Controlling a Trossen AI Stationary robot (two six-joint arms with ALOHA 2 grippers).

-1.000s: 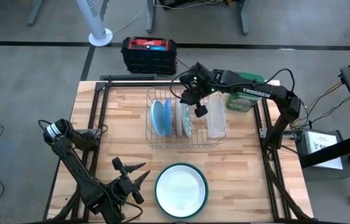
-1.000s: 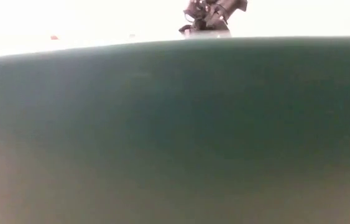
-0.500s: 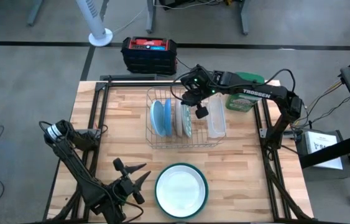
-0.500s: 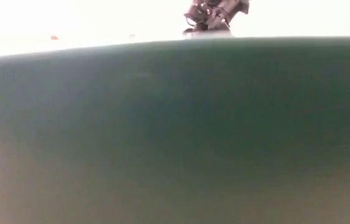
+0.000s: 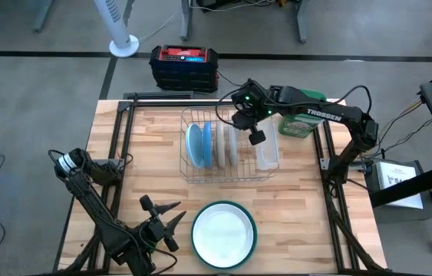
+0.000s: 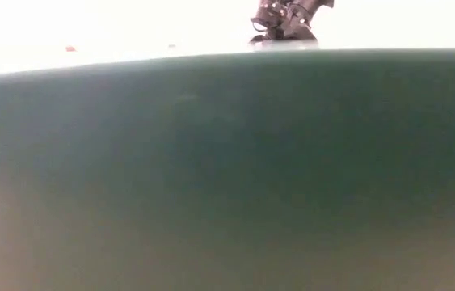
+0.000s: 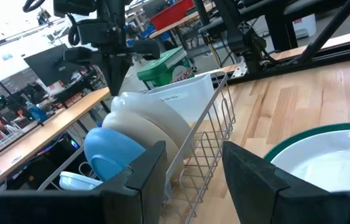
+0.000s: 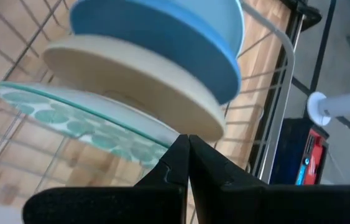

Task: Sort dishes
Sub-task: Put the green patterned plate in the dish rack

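Since a moment ago, the right gripper [image 5: 255, 138] has drifted rightward, still at the plates, fingers pressed together on the rim of the green-patterned plate. On the bench [image 5: 154, 157], the wire rack [image 5: 227, 172] holds upright blue plates [image 5: 195, 145] and cream plates [image 5: 223, 146]. Nearer, the teal-rimmed plate [image 5: 224, 233] lies flat beside the parted, empty left gripper [image 5: 171, 217].

- High view: overhead, straight down, covers whole table [image 5: 154, 153], both arms, surrounding floor.
- Low view: table height, nearly blocked by the teal plate [image 6: 227, 162] close before the lens.
- Left wrist view: low, faces across the table to the rack [image 7: 206, 143].
- Right wrist view: close above the racked plates [image 8: 156, 68].
- Rack appears in high and both wrist views.
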